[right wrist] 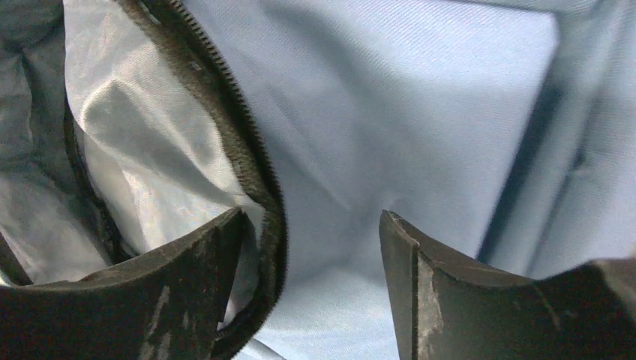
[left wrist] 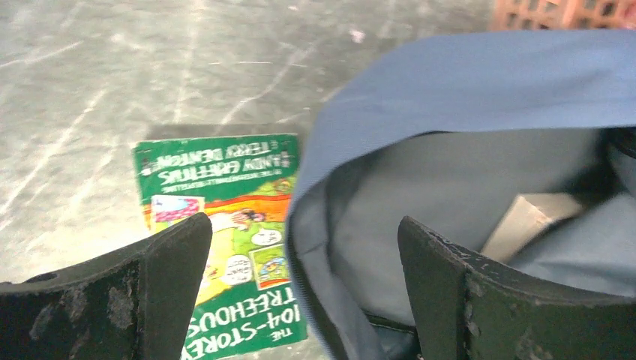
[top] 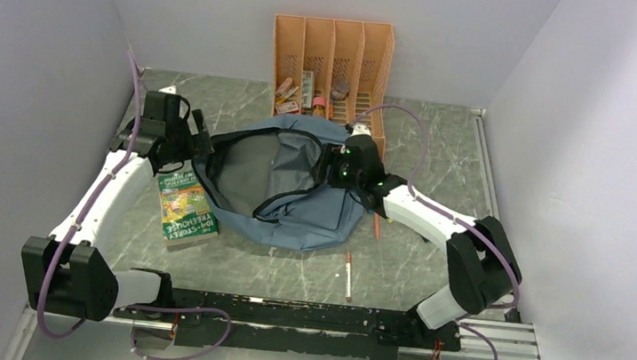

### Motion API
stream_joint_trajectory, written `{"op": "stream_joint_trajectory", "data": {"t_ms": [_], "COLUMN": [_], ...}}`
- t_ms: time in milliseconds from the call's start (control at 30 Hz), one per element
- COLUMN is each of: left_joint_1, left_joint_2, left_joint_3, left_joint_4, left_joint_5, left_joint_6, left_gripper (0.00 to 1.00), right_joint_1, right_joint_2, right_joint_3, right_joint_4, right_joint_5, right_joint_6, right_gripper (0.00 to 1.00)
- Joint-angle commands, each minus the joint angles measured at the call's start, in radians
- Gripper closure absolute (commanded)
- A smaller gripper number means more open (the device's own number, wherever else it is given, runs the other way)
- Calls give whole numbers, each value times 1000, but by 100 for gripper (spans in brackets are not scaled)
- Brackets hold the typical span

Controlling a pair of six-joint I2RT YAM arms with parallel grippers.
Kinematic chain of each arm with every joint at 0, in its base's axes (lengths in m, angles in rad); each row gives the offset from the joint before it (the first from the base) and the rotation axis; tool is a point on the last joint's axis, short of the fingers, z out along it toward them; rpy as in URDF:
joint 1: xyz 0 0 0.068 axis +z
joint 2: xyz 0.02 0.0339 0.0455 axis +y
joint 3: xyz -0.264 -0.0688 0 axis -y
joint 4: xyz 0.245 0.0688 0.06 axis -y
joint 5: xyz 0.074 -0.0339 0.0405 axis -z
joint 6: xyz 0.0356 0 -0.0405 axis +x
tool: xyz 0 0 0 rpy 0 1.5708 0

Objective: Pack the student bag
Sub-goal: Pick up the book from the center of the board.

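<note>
Right wrist view: right gripper spread, zip rim of the student bag between its fingers.

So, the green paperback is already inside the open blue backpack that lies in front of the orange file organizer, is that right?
Not quite: the green paperback lies outside, beside the open blue backpack, as the top external view shows. The backpack does lie in front of the orange file organizer.
</note>
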Motion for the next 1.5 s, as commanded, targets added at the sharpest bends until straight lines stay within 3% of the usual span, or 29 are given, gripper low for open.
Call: {"op": "stream_joint_trajectory", "data": {"t_ms": [0,400,633,800,1233,1467], "left_joint_1": [17,57,165,204,332,334], "left_joint_2": [-43,-49,-26,-29,-12,-22], "left_joint_3": [24,6,-16,-58,-245,-300], "left_joint_4": [-65,-99,-78,-93,-52,-32], "left_joint_5": [-206,-314,-222,-260,-115,-71], "left_joint_6": [-38,-85,-71,-92,-161,-182], "left_gripper": [2,2,2,2,2,7], "right_joint_1": [-4,-4,-3,19,344,460], "right_joint_2": [-98,-214,-198,-171,44,245], "right_joint_3": [47,69,95,105,383,548], "right_joint_4": [-85,-47,36,86,71,44], "right_joint_5": [153,269,95,-39,-129,-251], "right_joint_6": [-57,-41,-35,-73,-166,-101], "right_gripper": [28,27,29,30,32,45]}}
